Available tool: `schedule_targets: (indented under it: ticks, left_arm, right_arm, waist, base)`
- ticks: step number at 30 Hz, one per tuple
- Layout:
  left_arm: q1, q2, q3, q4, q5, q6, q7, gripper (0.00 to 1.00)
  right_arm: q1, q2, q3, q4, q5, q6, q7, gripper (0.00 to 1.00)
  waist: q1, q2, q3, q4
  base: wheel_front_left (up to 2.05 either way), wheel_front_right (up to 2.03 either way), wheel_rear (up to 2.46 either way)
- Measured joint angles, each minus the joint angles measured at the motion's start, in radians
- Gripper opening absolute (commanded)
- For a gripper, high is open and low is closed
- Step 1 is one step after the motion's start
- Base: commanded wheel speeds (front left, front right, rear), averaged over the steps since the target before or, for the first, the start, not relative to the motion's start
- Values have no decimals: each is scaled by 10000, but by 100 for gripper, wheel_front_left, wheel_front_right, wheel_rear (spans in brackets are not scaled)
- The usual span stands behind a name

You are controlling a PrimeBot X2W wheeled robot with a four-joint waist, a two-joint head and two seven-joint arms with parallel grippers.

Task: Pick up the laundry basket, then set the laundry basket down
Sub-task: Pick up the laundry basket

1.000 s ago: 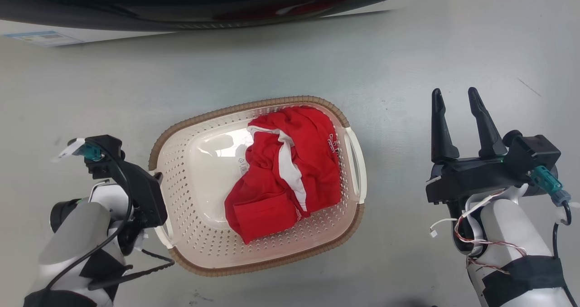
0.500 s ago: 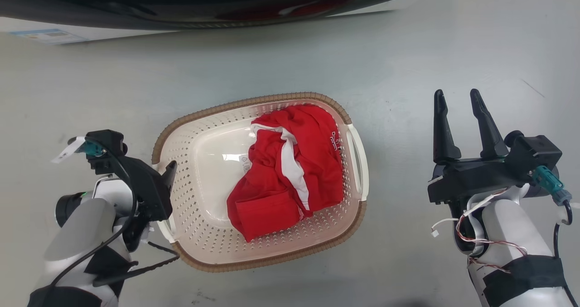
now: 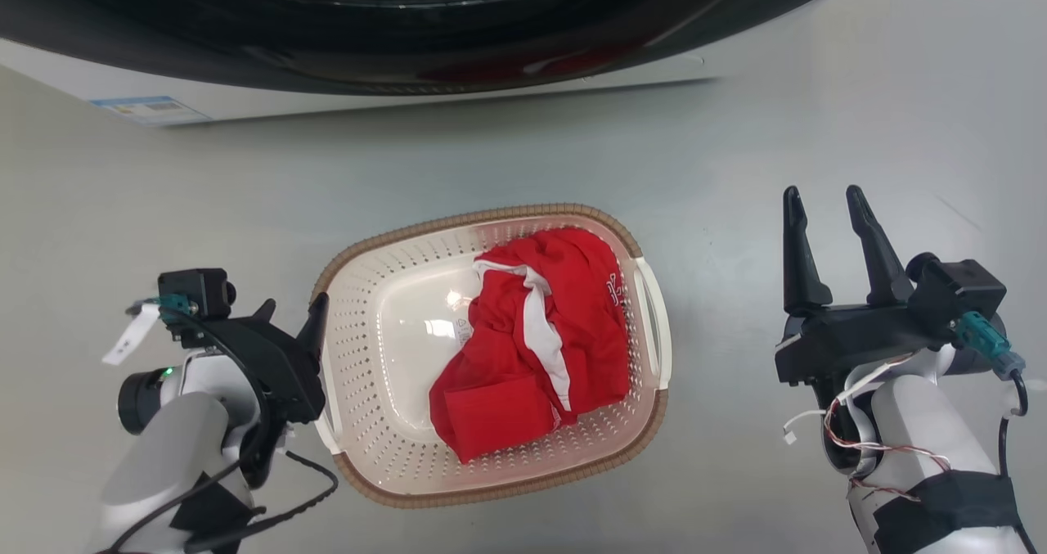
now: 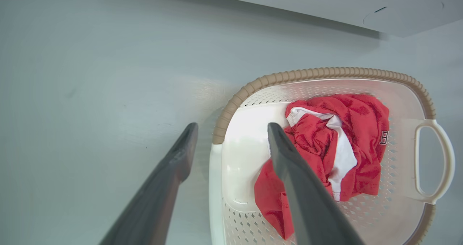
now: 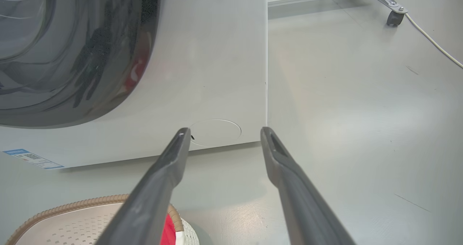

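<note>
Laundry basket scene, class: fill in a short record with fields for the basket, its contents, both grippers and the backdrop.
Basket: laundry basket, on the floor
Contents: red and white garment
Left gripper: open, fingers astride the basket's left end
Right gripper: open, apart from the basket, to its right
Backdrop: washing machine

"B" on red garment (image 4: 314, 143); blue lbl (image 3: 151, 110) on washer (image 3: 409, 22) illegible.

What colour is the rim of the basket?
The basket rim is tan brown with a woven look; it shows best in the left wrist view.
</note>
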Motion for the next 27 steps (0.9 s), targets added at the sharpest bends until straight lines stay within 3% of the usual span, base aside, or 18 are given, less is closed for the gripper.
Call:
schedule_targets:
  ticks: [16, 22, 27]
  left_arm:
    - [1196, -75, -194, -1070, 234, 0, -2476, 100]
    - [1593, 84, -190, -1657, 491, 48, -2704, 100]
    - [2039, 196, -142, -2355, 918, 403, -2763, 100]
  right_arm:
    - [865, -171, -15, 295, -339, 111, 0, 100]
    - [1126, -257, -67, 123, -424, 61, 0, 100]
    - [1390, -316, -130, -314, -558, -38, 0, 100]
  waist:
    - [-1, 0, -1785, 431]
    - [-1, 0, -2483, 549]
    - [-1, 0, -3043, 580]
  base:
    - [0, 0, 0]
    - [0, 0, 0]
    - [0, 0, 0]
